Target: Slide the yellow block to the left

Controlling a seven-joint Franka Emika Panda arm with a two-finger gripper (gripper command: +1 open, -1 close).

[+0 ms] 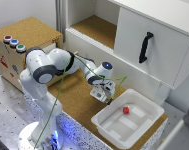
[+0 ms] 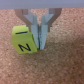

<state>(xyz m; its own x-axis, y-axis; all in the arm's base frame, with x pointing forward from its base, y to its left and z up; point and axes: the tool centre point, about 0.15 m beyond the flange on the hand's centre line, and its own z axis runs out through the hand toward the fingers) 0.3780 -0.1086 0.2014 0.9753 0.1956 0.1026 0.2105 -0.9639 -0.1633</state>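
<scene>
The yellow block (image 2: 23, 42), marked with a black letter, lies on the cork surface (image 2: 60, 65) in the wrist view. My gripper (image 2: 41, 45) stands right beside it. Both fingers are pressed together with nothing between them, and one fingertip (image 2: 38, 37) touches the block's side. In the exterior view the gripper (image 1: 102, 96) hangs low over the cork tabletop (image 1: 74, 97), just before the white tray. I cannot make out the block there, as the hand hides it.
A white tray (image 1: 144, 125) holding a small red block (image 1: 126, 110) sits close to the gripper at the exterior view's right. Behind are a white cabinet with a black handle (image 1: 145, 47) and a wooden box with coloured buttons (image 1: 14, 44).
</scene>
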